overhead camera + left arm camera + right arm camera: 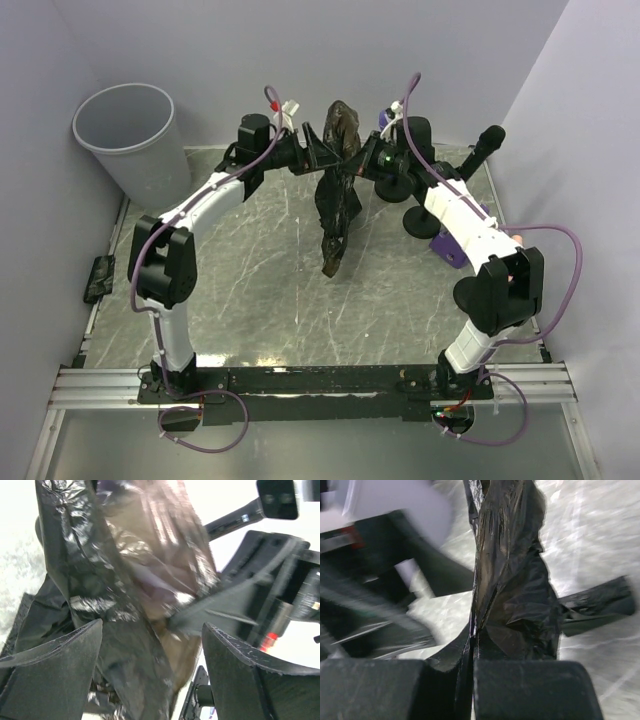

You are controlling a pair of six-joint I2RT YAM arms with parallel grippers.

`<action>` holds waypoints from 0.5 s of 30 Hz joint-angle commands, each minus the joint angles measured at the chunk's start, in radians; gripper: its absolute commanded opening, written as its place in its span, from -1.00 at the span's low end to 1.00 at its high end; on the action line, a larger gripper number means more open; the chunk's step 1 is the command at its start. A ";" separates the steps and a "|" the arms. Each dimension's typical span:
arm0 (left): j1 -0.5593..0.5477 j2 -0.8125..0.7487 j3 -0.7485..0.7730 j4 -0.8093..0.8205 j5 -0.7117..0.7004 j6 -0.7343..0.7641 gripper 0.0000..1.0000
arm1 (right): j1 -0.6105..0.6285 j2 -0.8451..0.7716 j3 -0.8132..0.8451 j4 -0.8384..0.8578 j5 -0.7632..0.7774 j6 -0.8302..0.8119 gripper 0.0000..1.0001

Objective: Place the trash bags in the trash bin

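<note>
Lilac walls box in a marbled grey table point(270, 300). Trash bin point(140, 165) stands upright at the far left corner, mouth up. Black trash bag point(338, 205) hangs crumpled over the table's far middle, lower end trailing toward the centre, well apart from the bin. Right hand point(472, 652) has its fingers pressed together, clamped on a fold of the bag, so it carries the weight. Left hand point(150, 630) sits just beside it, fingers spread, with the bag between them but not pinched. Looks like a handover spot, since the left arm is the one nearer the bin. Bag not yet binned. Likely next: left hand closes on it, or right swings it across to the far left corner. Loose plastic could snag on the bin rim.
</note>
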 commanded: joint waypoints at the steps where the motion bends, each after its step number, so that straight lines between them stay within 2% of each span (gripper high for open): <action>1: -0.017 0.045 0.041 0.040 0.013 -0.056 0.70 | -0.007 0.009 -0.035 0.140 -0.199 0.105 -1.00; 5: -0.017 0.079 0.046 0.066 0.024 -0.099 0.73 | 0.000 0.010 -0.045 0.208 -0.307 0.082 -1.00; 7: -0.017 0.087 0.046 0.091 0.048 -0.107 0.65 | -0.001 0.007 -0.049 0.217 -0.313 0.070 -1.00; 8: -0.017 0.087 0.044 0.102 0.055 -0.110 0.53 | -0.004 0.004 -0.052 0.210 -0.306 0.061 -1.00; 12: -0.015 0.091 0.043 0.051 0.012 -0.090 0.26 | -0.010 -0.016 -0.074 0.217 -0.316 0.028 -1.00; 14: -0.015 0.093 0.040 -0.001 -0.025 -0.070 0.24 | -0.015 -0.028 -0.086 0.217 -0.318 0.021 -1.00; 15: -0.015 0.093 0.035 -0.018 -0.040 -0.068 0.30 | -0.018 -0.036 -0.091 0.216 -0.316 0.018 -1.00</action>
